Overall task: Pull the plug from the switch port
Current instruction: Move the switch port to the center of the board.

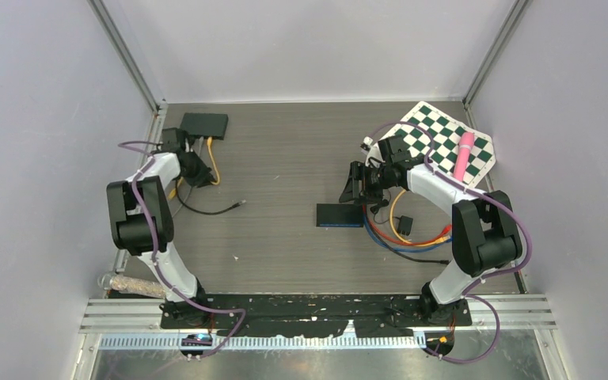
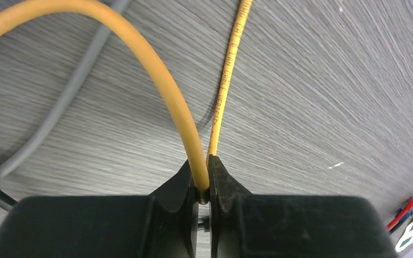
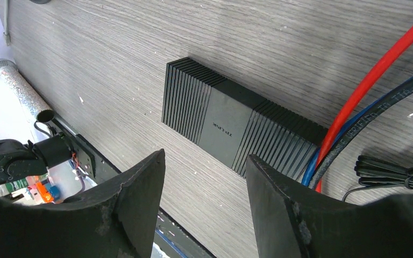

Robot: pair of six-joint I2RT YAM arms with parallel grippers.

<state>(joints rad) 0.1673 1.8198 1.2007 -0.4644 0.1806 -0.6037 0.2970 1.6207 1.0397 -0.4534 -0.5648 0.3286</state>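
Note:
A black switch (image 1: 204, 123) lies at the back left, and a yellow cable (image 1: 213, 162) runs from its front edge. My left gripper (image 1: 193, 169) sits just in front of it, shut on the yellow cable (image 2: 191, 145), which is pinched between the fingertips (image 2: 223, 180). The plug itself shows at the switch's front edge. A second black switch (image 1: 340, 214) lies mid-table and also shows in the right wrist view (image 3: 236, 126). My right gripper (image 1: 356, 186) hovers just behind it, open and empty (image 3: 205, 164).
Red, blue and black cables (image 3: 349, 118) run from the second switch's right end and loop on the table (image 1: 412, 241). A checkerboard (image 1: 447, 142) with a pink object (image 1: 464, 154) lies at the back right. A loose black cable (image 1: 214, 210) and a foil tube (image 1: 131, 285) lie on the left.

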